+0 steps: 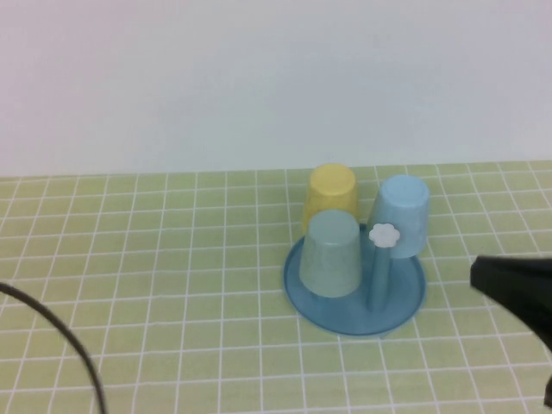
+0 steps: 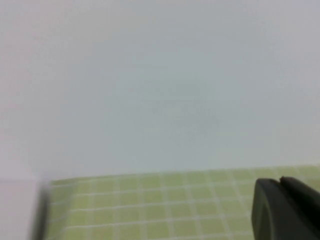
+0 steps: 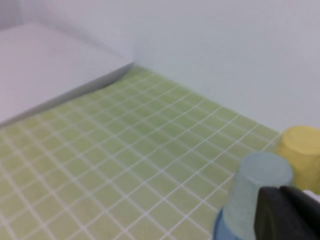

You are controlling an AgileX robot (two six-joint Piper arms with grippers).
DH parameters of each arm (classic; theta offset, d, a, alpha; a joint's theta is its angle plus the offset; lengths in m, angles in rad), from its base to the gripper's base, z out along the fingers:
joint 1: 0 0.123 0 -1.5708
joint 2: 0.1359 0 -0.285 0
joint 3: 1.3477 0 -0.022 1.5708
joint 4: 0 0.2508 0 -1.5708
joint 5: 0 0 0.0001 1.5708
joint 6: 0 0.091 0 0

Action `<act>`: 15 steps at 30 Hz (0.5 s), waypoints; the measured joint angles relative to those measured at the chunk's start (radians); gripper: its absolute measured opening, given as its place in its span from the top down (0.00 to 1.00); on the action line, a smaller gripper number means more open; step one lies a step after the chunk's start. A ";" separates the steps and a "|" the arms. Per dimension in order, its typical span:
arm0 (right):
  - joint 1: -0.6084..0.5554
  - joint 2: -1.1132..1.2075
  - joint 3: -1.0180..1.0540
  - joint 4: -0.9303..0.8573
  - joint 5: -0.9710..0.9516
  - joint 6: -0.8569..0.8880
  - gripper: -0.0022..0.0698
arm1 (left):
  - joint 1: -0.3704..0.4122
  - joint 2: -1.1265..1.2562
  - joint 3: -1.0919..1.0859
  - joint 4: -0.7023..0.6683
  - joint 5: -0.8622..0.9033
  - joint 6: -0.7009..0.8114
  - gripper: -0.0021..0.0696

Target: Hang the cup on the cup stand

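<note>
The cup (image 1: 330,253) is a pale sage tumbler standing upside down on the left of the cup stand (image 1: 401,312), a round blue dish. One bare blue peg (image 1: 378,280) with a white flower cap (image 1: 385,235) rises beside it. My right gripper (image 1: 476,272) is shut and empty, hovering to the right of the stand, apart from it. In the right wrist view the cup (image 3: 250,192) and the stand's rim (image 3: 218,227) lie just beyond the right gripper (image 3: 280,190). My left gripper (image 2: 280,182) is shut and empty over bare mat.
A yellow cup (image 1: 330,197) sits upside down at the back of the stand, and a light blue cup (image 1: 402,216) is inverted at its back right. A black cable (image 1: 60,336) curves across the near left. The green grid mat (image 1: 172,259) ends at a white wall.
</note>
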 joint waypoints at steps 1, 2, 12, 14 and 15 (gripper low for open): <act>0.000 0.000 0.000 0.036 0.020 0.000 0.97 | 0.039 -0.021 0.000 0.002 0.000 0.000 0.97; 0.000 0.000 0.000 0.064 0.036 0.000 0.97 | 0.071 -0.042 0.000 0.002 0.000 0.000 0.97; 0.000 0.000 -0.001 0.182 0.028 0.000 0.97 | 0.323 -0.234 0.000 -0.017 0.016 0.000 0.97; 0.000 0.000 -0.001 0.181 0.005 0.000 0.97 | 0.326 -0.244 0.000 -0.014 0.020 0.000 0.97; 0.000 0.000 -0.001 0.178 0.002 0.000 0.97 | 0.326 -0.244 0.000 -0.014 0.020 0.000 0.97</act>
